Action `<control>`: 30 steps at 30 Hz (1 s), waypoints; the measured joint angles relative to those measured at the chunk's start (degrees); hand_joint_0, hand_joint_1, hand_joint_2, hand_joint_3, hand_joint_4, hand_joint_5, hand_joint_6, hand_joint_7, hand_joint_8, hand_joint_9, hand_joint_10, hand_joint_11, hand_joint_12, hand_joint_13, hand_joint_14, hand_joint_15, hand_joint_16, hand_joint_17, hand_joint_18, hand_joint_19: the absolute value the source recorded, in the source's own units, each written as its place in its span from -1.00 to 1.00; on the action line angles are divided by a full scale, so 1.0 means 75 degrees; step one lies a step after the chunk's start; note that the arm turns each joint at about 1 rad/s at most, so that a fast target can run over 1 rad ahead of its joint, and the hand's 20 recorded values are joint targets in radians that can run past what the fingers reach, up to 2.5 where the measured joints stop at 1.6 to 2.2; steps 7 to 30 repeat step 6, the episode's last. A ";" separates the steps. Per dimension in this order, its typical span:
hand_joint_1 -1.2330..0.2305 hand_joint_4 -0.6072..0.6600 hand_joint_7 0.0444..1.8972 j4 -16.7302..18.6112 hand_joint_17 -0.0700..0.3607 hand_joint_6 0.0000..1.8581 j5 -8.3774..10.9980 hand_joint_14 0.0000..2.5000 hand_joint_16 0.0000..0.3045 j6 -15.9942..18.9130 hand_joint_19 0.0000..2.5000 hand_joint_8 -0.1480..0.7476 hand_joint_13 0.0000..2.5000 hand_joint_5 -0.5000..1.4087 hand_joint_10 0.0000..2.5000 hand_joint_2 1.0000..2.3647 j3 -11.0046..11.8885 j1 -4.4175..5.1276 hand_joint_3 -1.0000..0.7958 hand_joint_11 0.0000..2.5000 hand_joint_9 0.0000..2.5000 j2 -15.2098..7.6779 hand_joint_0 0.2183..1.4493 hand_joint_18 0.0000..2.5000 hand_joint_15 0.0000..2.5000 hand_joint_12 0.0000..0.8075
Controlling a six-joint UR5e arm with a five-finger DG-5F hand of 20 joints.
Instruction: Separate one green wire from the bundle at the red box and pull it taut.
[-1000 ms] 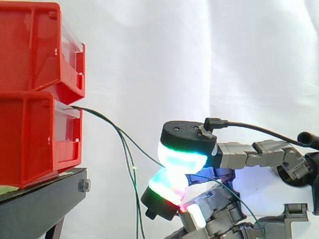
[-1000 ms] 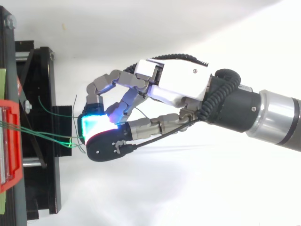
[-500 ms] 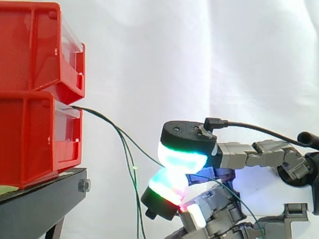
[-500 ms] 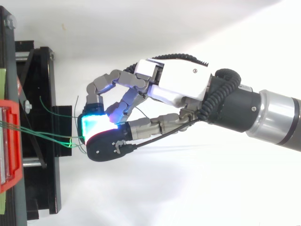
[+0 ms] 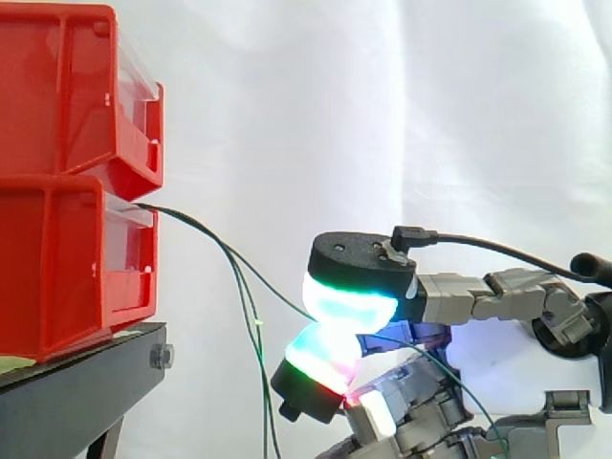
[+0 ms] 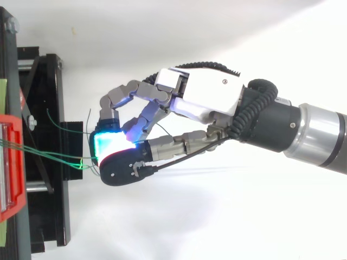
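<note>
Two red bins are stacked at the left, and a bundle of thin green wires comes out of the front of the lower bin (image 5: pixel 57 277). One green wire (image 5: pixel 268 285) runs on a slant from that bin down to my hand (image 5: pixel 359 258), where it is pinched between two glowing pads, cyan-green above and green-red below. The other wires (image 5: pixel 258 354) split off and hang down loose. From above, the wires (image 6: pixel 54 157) cross the black stand to my hand (image 6: pixel 200 97), which reaches in from the right with its other fingers curled.
The upper red bin (image 5: pixel 57 86) juts out above the wires. The black stand (image 5: pixel 76 392) carries the bins, and its frame (image 6: pixel 46 162) lies just left of the fingertips. A white curtain is behind.
</note>
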 measured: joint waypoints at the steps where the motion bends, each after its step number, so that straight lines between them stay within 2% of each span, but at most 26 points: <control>1: -0.45 -0.08 0.36 0.0000 -0.09 -0.04 0.0000 -0.99 -0.63 0.0000 -0.64 -0.01 -0.29 -0.58 -0.98 -0.98 0.0000 0.0000 0.13 -0.41 -0.03 0.0000 -0.37 -0.28 -0.65 0.05; 30: -0.45 -0.08 0.35 0.0000 -0.09 -0.04 0.0000 -0.99 -0.63 0.0000 -0.63 -0.01 -0.29 -0.58 -0.98 -0.98 0.0000 0.0001 0.13 -0.41 -0.03 0.0000 -0.36 -0.28 -0.65 0.04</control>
